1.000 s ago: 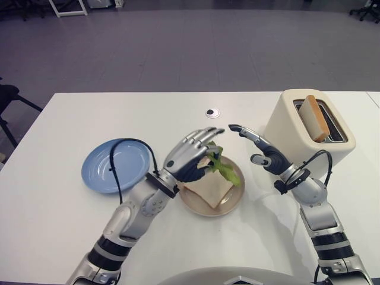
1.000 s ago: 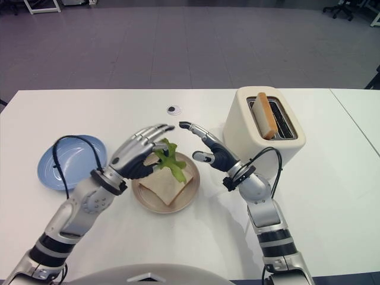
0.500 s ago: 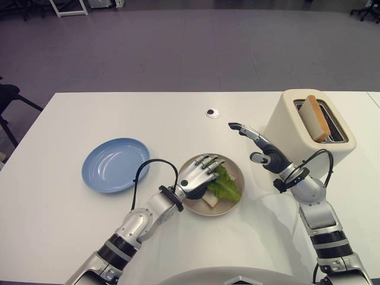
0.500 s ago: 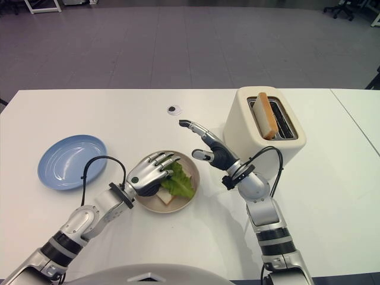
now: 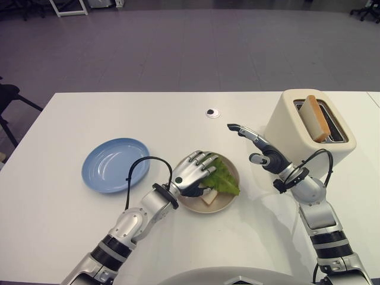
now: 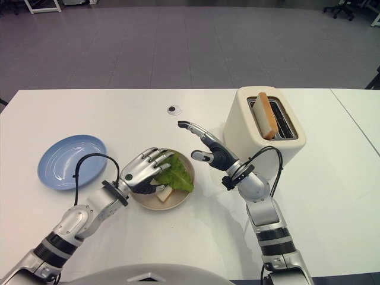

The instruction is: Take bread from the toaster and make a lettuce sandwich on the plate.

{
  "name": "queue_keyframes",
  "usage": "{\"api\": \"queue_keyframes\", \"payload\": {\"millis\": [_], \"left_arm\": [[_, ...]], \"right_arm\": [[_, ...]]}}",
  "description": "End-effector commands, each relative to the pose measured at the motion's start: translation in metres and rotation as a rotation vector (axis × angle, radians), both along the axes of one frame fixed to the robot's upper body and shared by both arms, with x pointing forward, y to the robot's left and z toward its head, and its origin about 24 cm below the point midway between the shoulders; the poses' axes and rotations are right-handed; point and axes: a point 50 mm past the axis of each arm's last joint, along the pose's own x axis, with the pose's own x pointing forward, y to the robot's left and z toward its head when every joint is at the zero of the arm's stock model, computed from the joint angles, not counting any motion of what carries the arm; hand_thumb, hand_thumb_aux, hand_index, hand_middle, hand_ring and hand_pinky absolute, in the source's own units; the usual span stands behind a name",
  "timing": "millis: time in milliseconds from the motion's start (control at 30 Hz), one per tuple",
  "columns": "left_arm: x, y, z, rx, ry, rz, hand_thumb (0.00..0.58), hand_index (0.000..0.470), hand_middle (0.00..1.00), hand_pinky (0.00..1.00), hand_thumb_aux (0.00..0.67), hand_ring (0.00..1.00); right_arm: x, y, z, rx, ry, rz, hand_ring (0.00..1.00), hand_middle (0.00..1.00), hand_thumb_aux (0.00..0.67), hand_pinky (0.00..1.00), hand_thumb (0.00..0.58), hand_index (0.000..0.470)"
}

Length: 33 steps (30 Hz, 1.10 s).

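A tan plate (image 5: pixel 230 201) in the middle of the table holds a bread slice (image 5: pixel 208 198) with a green lettuce leaf (image 5: pixel 225 179) lying over it. My left hand (image 5: pixel 191 172) rests over the plate's left side, its fingers stretched out across the leaf's left edge and not closed around it. The cream toaster (image 5: pixel 297 139) stands at the right with a second bread slice (image 5: pixel 314 117) upright in its slot. My right hand (image 5: pixel 259 149) hovers open between the plate and the toaster, fingers pointing away to the left.
An empty blue plate (image 5: pixel 114 163) sits on the left of the white table. A small black and white disc (image 5: pixel 212 112) lies further back near the centre. A black cable (image 5: pixel 320 155) loops beside my right wrist.
My left hand came down from above the plate with the lettuce and laid it over the bread, then drew back slightly to the left. The right hand has barely moved.
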Motion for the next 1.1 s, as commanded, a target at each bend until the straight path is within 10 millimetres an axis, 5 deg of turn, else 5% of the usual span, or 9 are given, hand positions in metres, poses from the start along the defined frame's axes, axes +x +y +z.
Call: {"api": "queue_keyframes", "payload": {"millis": [33, 233, 267, 333, 367, 500, 633, 900, 1100], "left_arm": [[-0.009, 0.020, 0.006, 0.016, 0.000, 0.053, 0.500, 0.295, 0.00, 0.00, 0.420, 0.00], [-0.020, 0.041, 0.011, 0.024, -0.005, 0.109, 0.468, 0.264, 0.00, 0.00, 0.376, 0.00], [-0.021, 0.044, 0.013, 0.013, -0.010, 0.117, 0.443, 0.241, 0.00, 0.00, 0.344, 0.00], [-0.023, 0.050, 0.020, -0.031, -0.017, 0.132, 0.201, 0.090, 0.00, 0.00, 0.129, 0.00], [-0.024, 0.053, 0.024, -0.047, -0.026, 0.140, 0.160, 0.070, 0.00, 0.00, 0.100, 0.00], [-0.024, 0.065, 0.032, -0.193, -0.023, 0.188, 0.179, 0.079, 0.00, 0.00, 0.113, 0.00], [-0.020, 0.073, 0.026, -0.441, 0.074, 0.265, 0.075, 0.031, 0.00, 0.00, 0.045, 0.00], [-0.024, 0.068, 0.007, -0.606, 0.245, 0.290, 0.000, 0.000, 0.00, 0.00, 0.000, 0.00], [-0.025, 0.068, 0.005, -0.774, 0.326, 0.298, 0.000, 0.000, 0.00, 0.00, 0.000, 0.00]], "right_arm": [[0.002, -0.001, 0.003, -0.007, -0.003, 0.009, 0.00, 0.00, 0.000, 0.00, 0.000, 0.000], [0.004, -0.007, 0.007, -0.011, -0.014, -0.001, 0.00, 0.00, 0.000, 0.00, 0.000, 0.000], [0.005, -0.009, 0.009, -0.011, -0.024, -0.004, 0.00, 0.00, 0.000, 0.00, 0.000, 0.000], [0.004, -0.013, 0.020, -0.016, -0.067, -0.008, 0.00, 0.00, 0.000, 0.00, 0.000, 0.000], [0.005, -0.017, 0.026, -0.020, -0.095, -0.016, 0.00, 0.00, 0.000, 0.00, 0.000, 0.000], [0.002, -0.045, 0.072, -0.104, -0.291, -0.135, 0.00, 0.00, 0.000, 0.00, 0.000, 0.000], [-0.001, -0.091, 0.100, -0.355, -0.410, -0.387, 0.00, 0.00, 0.000, 0.00, 0.000, 0.000], [0.002, -0.150, 0.079, -0.750, -0.325, -0.694, 0.00, 0.00, 0.000, 0.00, 0.000, 0.000], [0.009, -0.147, 0.054, -0.786, -0.222, -0.670, 0.00, 0.00, 0.000, 0.00, 0.000, 0.000]]}}
